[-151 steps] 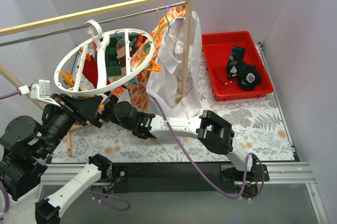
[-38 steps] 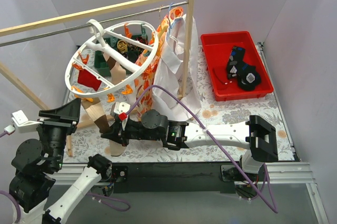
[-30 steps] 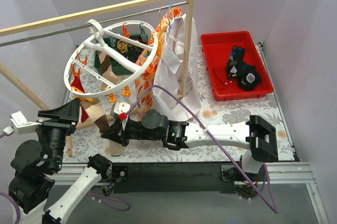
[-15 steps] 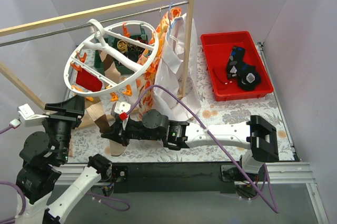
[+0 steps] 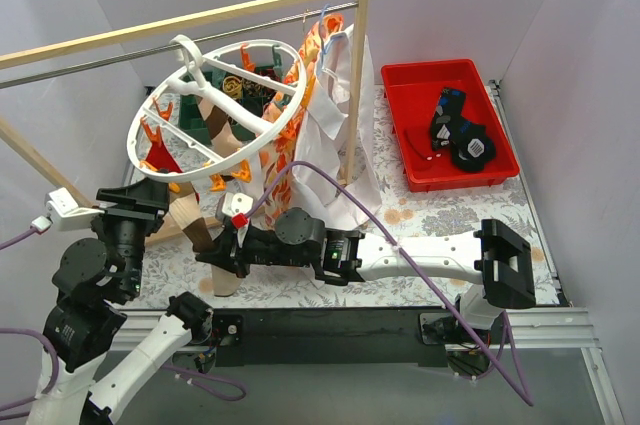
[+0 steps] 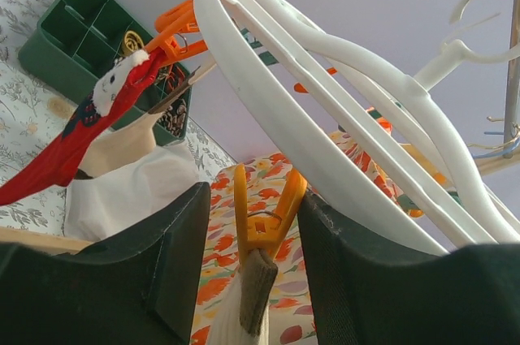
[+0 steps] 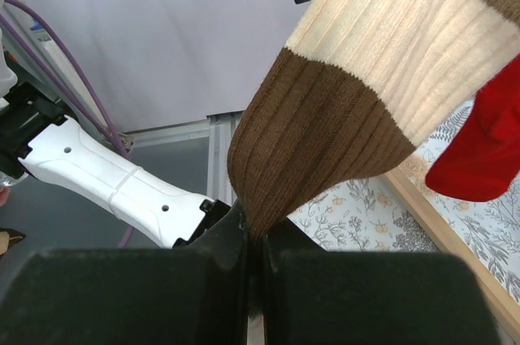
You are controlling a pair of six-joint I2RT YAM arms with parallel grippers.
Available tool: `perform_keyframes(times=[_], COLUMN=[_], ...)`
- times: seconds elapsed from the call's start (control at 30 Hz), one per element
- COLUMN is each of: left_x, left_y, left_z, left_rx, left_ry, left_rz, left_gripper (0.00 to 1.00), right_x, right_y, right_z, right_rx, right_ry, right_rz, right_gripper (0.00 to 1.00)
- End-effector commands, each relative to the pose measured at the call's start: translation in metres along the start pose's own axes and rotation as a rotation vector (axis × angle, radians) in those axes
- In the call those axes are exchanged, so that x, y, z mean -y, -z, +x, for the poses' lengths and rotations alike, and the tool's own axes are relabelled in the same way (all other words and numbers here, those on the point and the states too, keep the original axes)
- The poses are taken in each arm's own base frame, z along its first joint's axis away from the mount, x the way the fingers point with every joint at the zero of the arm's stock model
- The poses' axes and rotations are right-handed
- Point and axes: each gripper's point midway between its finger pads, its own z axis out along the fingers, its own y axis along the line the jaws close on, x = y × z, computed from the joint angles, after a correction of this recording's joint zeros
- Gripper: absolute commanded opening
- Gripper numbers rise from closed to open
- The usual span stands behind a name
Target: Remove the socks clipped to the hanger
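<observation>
Where the right gripper (image 7: 253, 241) pinches, the ribbed sock (image 7: 325, 109) tapers.

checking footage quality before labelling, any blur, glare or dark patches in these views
Top external: evenly lit, sharp, no glare on the hanger. Left wrist: orange clip crisp, its own fingers dark and soft. Right wrist: tan-and-brown sock sharp, fingers nearly black.

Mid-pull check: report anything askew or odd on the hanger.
The white round hanger hangs steeply tilted, not level. The right gripper is shut on a brown band of a tan-and-brown sock hanging from it, probably pulling that side down. The left gripper sits open around an orange clip gripping fabric.
</observation>
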Motion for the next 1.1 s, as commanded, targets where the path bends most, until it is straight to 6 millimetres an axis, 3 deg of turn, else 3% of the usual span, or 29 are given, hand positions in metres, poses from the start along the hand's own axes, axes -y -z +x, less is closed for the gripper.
perform_keyframes(times=[0.0, 0.13, 0.23, 0.4, 0.53, 0.67, 0.87, 1.03, 1.07], left_x=[0.002, 0.002, 0.003, 0.003, 0.004, 0.007, 0.007, 0.005, 0.006], left_y=[-0.01, -0.014, -0.017, -0.017, -0.015, -0.013, -0.008, -0.002, -0.001], left_z=[0.004, 0.005, 0.005, -0.003, -0.003, -0.004, -0.01, -0.02, -0.023], left_rx=[0.019, 0.034, 0.046, 0.072, 0.066, 0.057, 0.049, 0.07, 0.081], left_ry=[0.009, 0.013, -0.002, -0.015, -0.023, -0.029, -0.084, -0.119, -0.118], left_rz=[-0.006, 0.0, 0.0, -0.011, -0.007, 0.005, 0.009, 0.002, 0.007], left_gripper=[0.45, 0.45, 0.38, 0.13, 0.01, 0.0, 0.0, 0.0, 0.0], right_x=[-0.009, -0.011, -0.011, -0.012, -0.013, -0.014, -0.013, 0.003, 0.007], right_y=[0.008, 0.01, 0.011, 0.015, 0.018, 0.025, 0.06, 0.112, 0.126], right_z=[-0.028, -0.028, -0.03, -0.03, -0.028, -0.017, 0.014, 0.046, 0.043], right_rx=[0.071, 0.072, 0.074, 0.076, 0.069, 0.036, -0.084, -0.193, -0.185], right_ry=[0.007, 0.007, 0.006, 0.002, -0.002, -0.009, -0.003, 0.031, 0.034], right_rz=[-0.025, -0.028, -0.032, -0.034, -0.034, -0.04, -0.02, 0.087, 0.114], right_gripper=[0.01, 0.01, 0.01, 0.01, 0.01, 0.01, 0.01, 0.01, 0.01])
